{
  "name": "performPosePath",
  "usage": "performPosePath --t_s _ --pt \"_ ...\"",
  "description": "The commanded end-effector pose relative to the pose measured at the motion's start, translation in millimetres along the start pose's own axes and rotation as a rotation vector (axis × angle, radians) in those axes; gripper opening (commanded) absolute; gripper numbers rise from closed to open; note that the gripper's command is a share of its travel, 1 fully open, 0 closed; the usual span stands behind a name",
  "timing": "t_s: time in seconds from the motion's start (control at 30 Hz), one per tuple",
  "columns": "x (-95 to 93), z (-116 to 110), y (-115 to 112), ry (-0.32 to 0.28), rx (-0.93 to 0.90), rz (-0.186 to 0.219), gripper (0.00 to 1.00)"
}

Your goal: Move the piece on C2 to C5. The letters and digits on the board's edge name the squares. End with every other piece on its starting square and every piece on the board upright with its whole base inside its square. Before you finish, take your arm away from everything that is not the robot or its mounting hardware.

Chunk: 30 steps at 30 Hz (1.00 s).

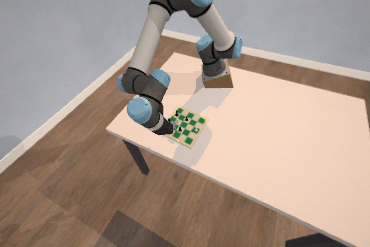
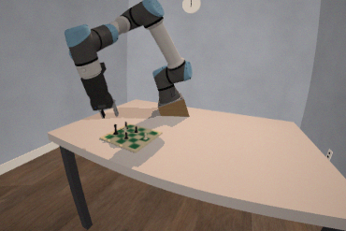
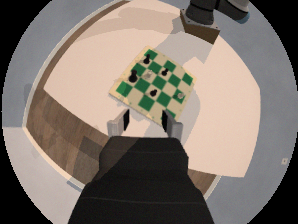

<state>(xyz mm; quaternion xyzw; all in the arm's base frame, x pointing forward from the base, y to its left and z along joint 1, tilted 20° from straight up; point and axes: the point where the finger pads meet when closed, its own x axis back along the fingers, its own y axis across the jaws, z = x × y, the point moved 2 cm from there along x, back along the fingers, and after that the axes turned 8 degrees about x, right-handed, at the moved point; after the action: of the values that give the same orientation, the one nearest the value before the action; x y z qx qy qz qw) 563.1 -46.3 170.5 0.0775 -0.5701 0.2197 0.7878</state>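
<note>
A small green and cream chessboard (image 1: 198,130) (image 2: 138,144) (image 3: 170,82) lies on the table near its left edge. Several small black pieces stand on it, among them one (image 1: 187,117), one (image 2: 115,129) and one (image 3: 143,83). A pale piece (image 2: 145,137) (image 3: 180,95) stands toward the far side. The edge letters and digits are too small to read, so I cannot tell which piece is on C2. My gripper (image 1: 171,130) (image 2: 109,112) (image 3: 145,116) is open and empty. It hangs above the table just off the board's near-left edge, fingers pointing down toward the board.
The pale table (image 1: 280,134) (image 2: 224,158) (image 3: 220,116) stretches wide to the right of the board. The arm's base sits on a wooden block (image 1: 218,81) (image 2: 174,109) (image 3: 200,30) behind the board. The table's edge and the wood floor lie close behind the gripper.
</note>
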Motion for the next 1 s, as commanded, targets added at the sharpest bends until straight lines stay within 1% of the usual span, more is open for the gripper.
performPosePath --t_s 0.0,0.23,0.47,0.53,0.77,0.97 --pt "-2.2 10 8 -0.068 0.056 0.045 1.0" --pt "-9.9 30 26 -0.144 0.154 0.122 1.0" --pt "-17.6 49 41 -0.198 0.231 0.19 1.0" --pt "-17.6 49 41 -0.198 0.231 0.19 1.0" --pt "-23.6 62 52 -0.232 0.283 0.239 1.0" --pt "-26.7 69 58 -0.248 0.309 0.264 1.0"
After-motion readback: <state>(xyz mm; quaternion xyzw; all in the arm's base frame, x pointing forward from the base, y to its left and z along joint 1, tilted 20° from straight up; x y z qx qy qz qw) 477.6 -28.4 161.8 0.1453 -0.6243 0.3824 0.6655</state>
